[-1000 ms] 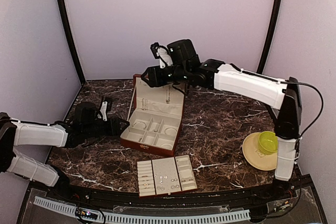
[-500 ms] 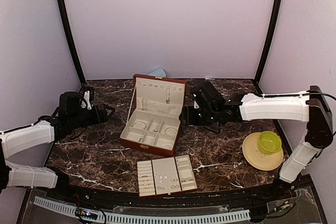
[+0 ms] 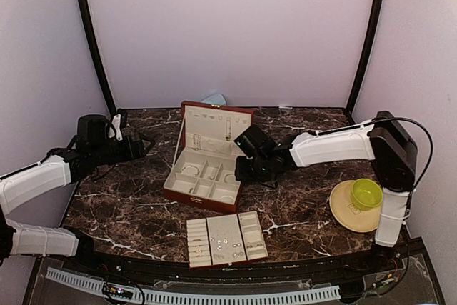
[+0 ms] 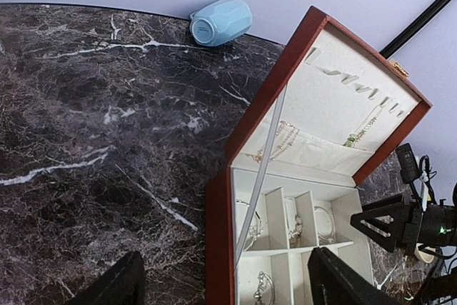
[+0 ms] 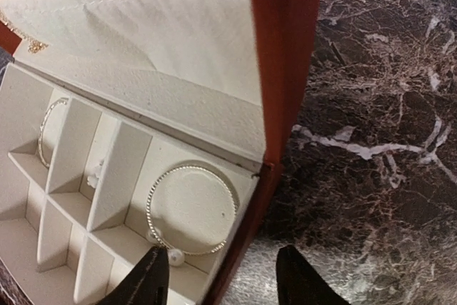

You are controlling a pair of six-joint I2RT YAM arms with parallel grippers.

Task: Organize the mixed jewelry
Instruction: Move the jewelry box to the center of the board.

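The mixed jewelry (image 3: 220, 248) lies as tiny shiny pieces in the slots of a cream-lined tray (image 3: 250, 219) at the front. Behind it a red-brown box (image 3: 171, 189) stands open, with bracelets in its compartments, one a thin bangle with pearls (image 5: 191, 208). My right gripper (image 3: 240, 169) is low at the box's right side. In the right wrist view this gripper (image 5: 223, 283) is open, with its jaws astride the box's right wall (image 5: 282, 105). My left gripper (image 3: 140, 149) hovers well left of the box. In the left wrist view it (image 4: 225, 287) is open and holds nothing.
A pale blue cup (image 4: 220, 21) lies on its side behind the box, against the back wall. A yellow-green bowl (image 3: 365, 192) sits on a tan plate (image 3: 343, 208) at the right. Purple walls close in the marble table (image 3: 300, 176) on three sides.
My right arm came down from above the box lid, swung right, then moved in low to the box's right side. My left arm drew back from the box's left wall toward the far left.
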